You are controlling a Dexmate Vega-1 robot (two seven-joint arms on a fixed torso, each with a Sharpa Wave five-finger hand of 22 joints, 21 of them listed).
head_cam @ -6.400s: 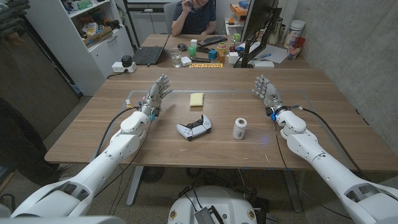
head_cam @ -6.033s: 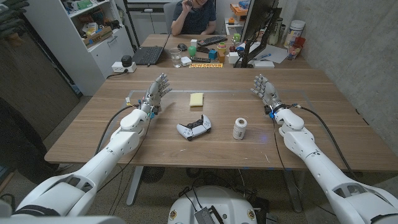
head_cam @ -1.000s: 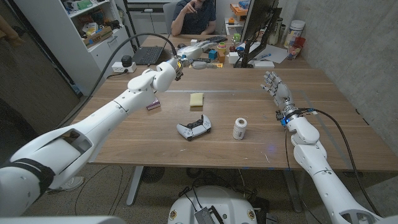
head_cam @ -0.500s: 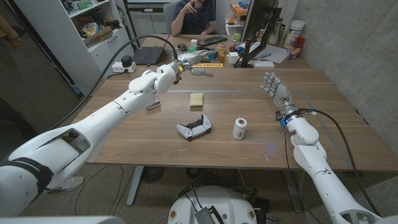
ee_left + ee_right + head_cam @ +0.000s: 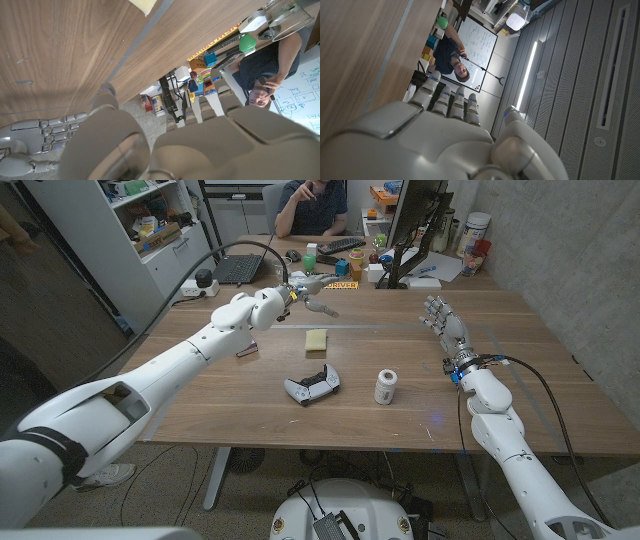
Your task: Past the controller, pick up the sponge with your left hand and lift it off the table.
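One left robot hand [image 5: 312, 283], fingers spread and holding nothing, hovers beyond the sponge [image 5: 316, 340]; a descent from there could miss it

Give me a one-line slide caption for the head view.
Left robot hand reaches open above the yellow sponge beyond the controller; right robot hand waits open.

1. We record the table [image 5: 200, 395] as wood-grained with a smooth, low-sheen finish.
2. The sponge [image 5: 316, 340] looks soft, matt and porous.
3. The controller [image 5: 311, 387] is white and black plastic, slightly glossy.
4. We note the left hand [image 5: 312, 288] and right hand [image 5: 441, 319] as hard grey plastic, with glossy white arm shells.
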